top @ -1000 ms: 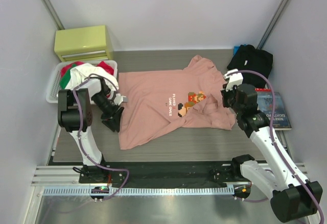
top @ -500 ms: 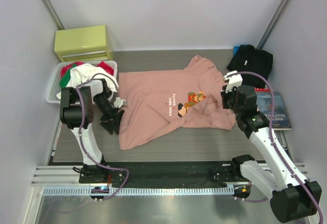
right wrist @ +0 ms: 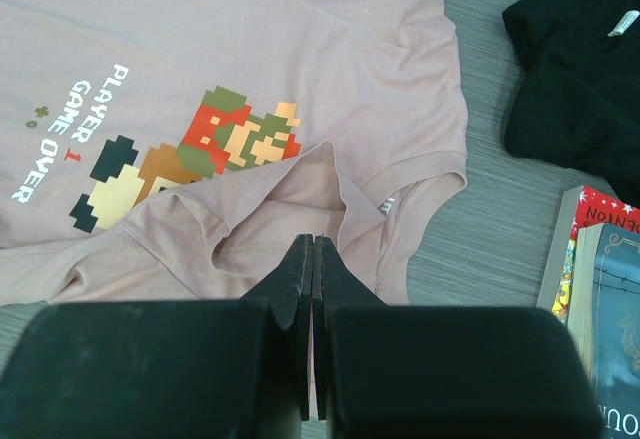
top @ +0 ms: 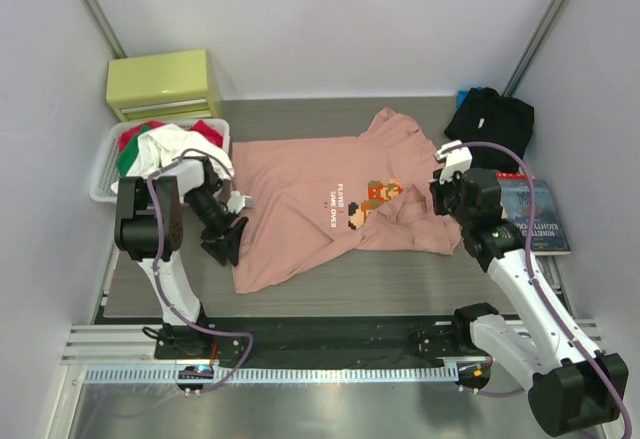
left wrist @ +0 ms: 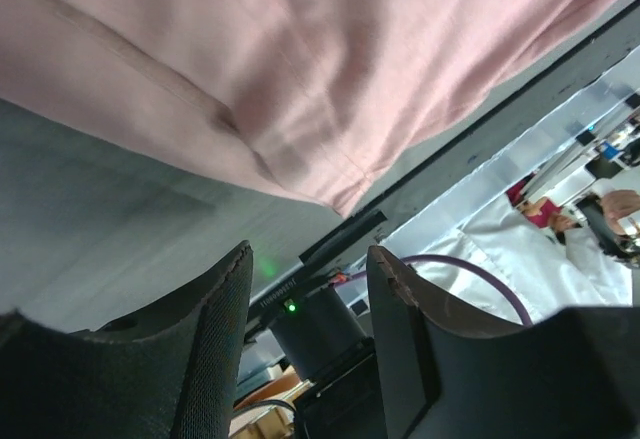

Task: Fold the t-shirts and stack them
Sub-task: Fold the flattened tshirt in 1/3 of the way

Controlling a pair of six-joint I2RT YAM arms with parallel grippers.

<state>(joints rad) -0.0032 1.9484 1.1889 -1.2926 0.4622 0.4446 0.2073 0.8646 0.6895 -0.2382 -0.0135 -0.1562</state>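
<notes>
The left hand (left wrist: pixel 308 259) stood open with nothing between its fingers, just beside the hem of the salmon-pink t-shirt (top: pixel 300 194). The right hand (right wrist: pixel 313 249) was closed, fingers pressed together, over that shirt's wrinkled, folded-in sleeve. The shirt lay spread print-up on the desk (top: pixel 400 279), showing a pixel character and "PLAYER 1 GAME OVER". The black t-shirt (top: pixel 490 114) lay crumpled at the far right corner.

The salmon-pink t-shirt (top: pixel 300 179) carries a pixel figure (right wrist: pixel 200 154) in red, green, brown and cream, beside white text (right wrist: pixel 72 119). The other t-shirt (top: pixel 490 117) is black. The table (top: pixel 400 279) is grey wood-grain, and the drawer box (top: pixel 165 84) is yellow-green.
</notes>
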